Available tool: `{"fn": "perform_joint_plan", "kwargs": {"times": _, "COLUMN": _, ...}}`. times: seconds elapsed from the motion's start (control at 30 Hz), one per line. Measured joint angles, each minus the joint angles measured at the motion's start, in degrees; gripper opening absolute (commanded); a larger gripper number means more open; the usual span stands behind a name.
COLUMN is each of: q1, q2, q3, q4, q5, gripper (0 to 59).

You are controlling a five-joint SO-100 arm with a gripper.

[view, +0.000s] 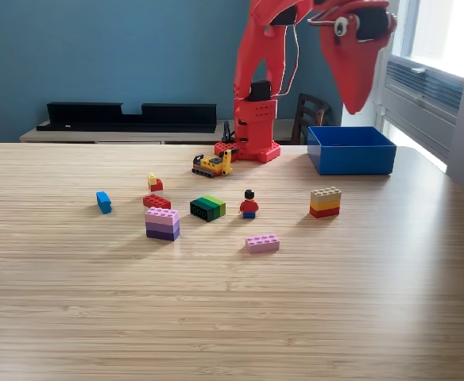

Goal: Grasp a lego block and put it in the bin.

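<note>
Lego pieces loose on desk (232, 317); arm raised, hand (357, 99) above the bin (351, 151).

Exterior view, left to right: blue block (103, 202); small red-yellow piece (154, 183); red brick (156, 202); purple stack (162, 224); yellow vehicle (212, 165); green-black block (207, 208); minifigure (249, 205); pink plate (262, 243); tan-orange-red stack (325, 202). Bin sits at the far right of the desk, beside the arm base (256, 131). Hand points downward, jaws together in a narrow taper, nothing visible between them, clear of the bin.
</note>
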Motion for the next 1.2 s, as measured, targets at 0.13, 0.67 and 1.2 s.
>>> {"fn": "perform_joint_plan", "kwargs": {"times": 0.13, "q1": 6.3, "q2": 0.0, "q3": -0.2, "q4": 0.0, "q5": -1.1, "gripper": 0.0}}
{"fn": "perform_joint_plan", "kwargs": {"times": 0.67, "q1": 11.8, "q2": 0.0, "q3": -0.2, "q4": 0.0, "q5": -2.1, "gripper": 0.0}}
{"fn": "perform_joint_plan", "kwargs": {"times": 1.2, "q1": 14.9, "q2": 0.0, "q3": -0.1, "q4": -0.3, "q5": -2.3, "gripper": 0.0}}
